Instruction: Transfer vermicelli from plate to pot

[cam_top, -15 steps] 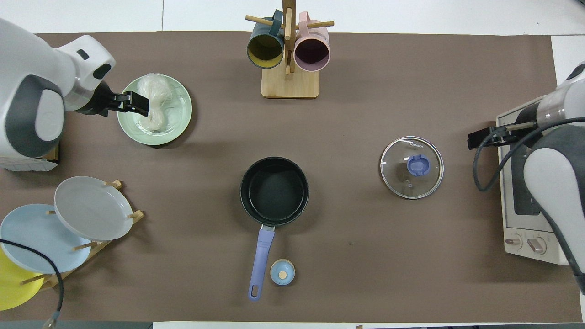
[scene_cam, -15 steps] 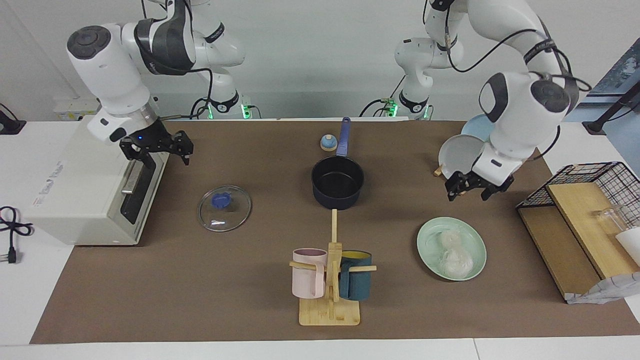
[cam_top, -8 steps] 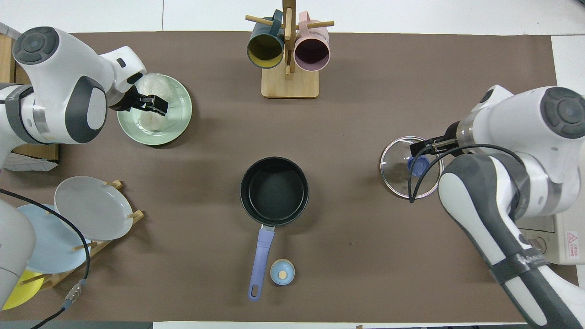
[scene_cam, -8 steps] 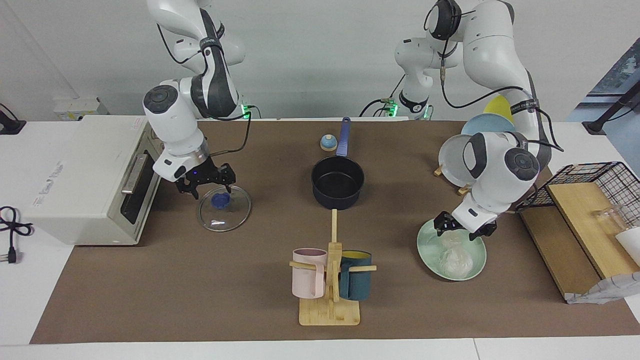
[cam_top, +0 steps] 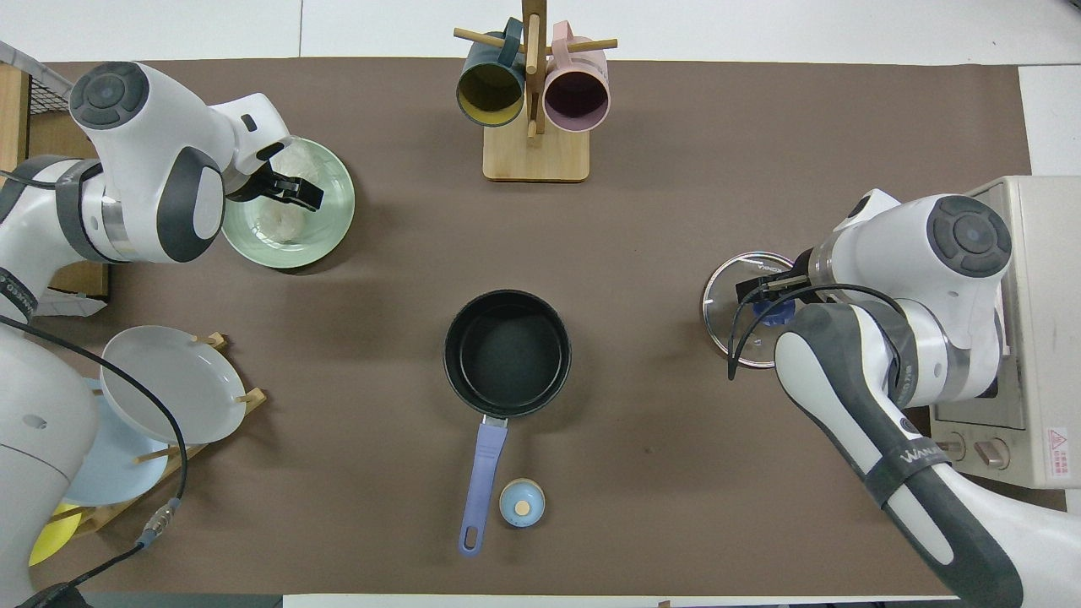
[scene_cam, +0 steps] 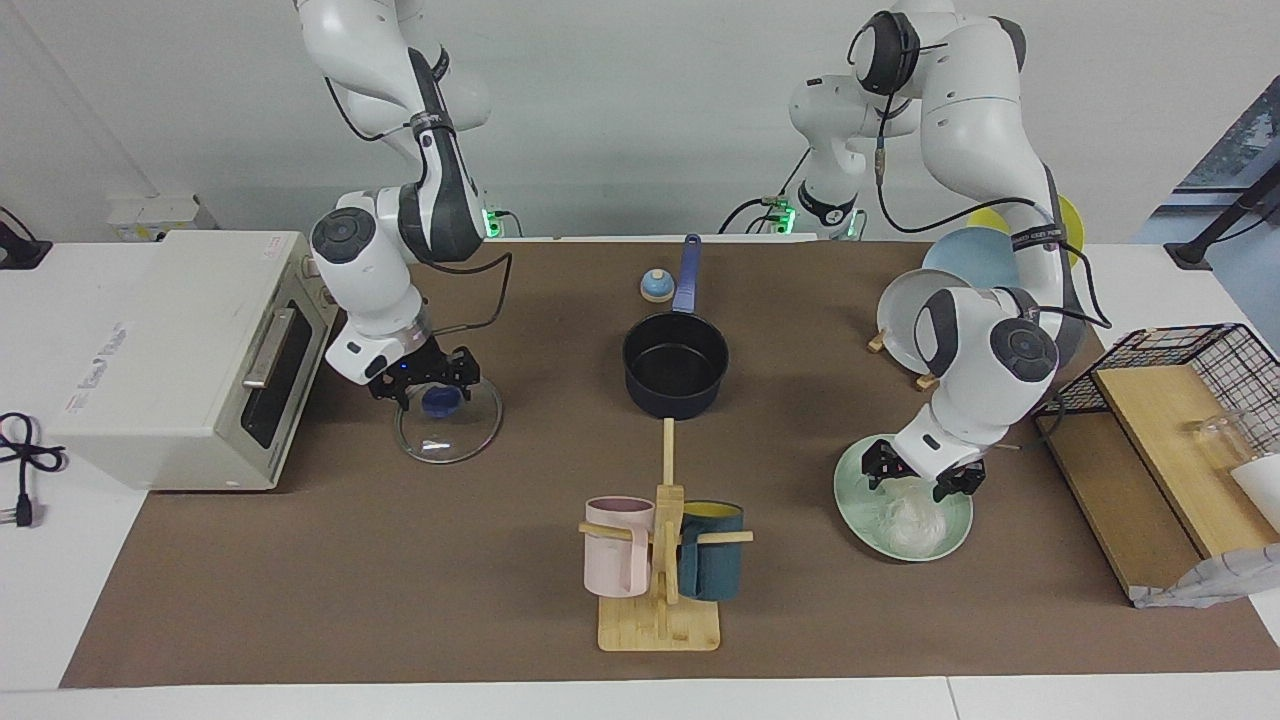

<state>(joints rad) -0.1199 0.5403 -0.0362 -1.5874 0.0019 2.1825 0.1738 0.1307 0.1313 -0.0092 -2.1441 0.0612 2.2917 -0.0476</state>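
Right gripper [scene_cam: 424, 385] down at blue knob of glass lid [scene_cam: 449, 416], beside toaster oven [scene_cam: 170, 350]; fingers spread wide.
Pot [scene_cam: 676, 366] mid-table, black inside bare, handle toward robots.
Mug rack [scene_cam: 660, 560] farther from robots than pot.
Left gripper [scene_cam: 920, 478] low over plate [scene_cam: 858, 508], fingers spread wide, straddling vermicelli [scene_cam: 908, 517] on plate, at left arm's end of table.
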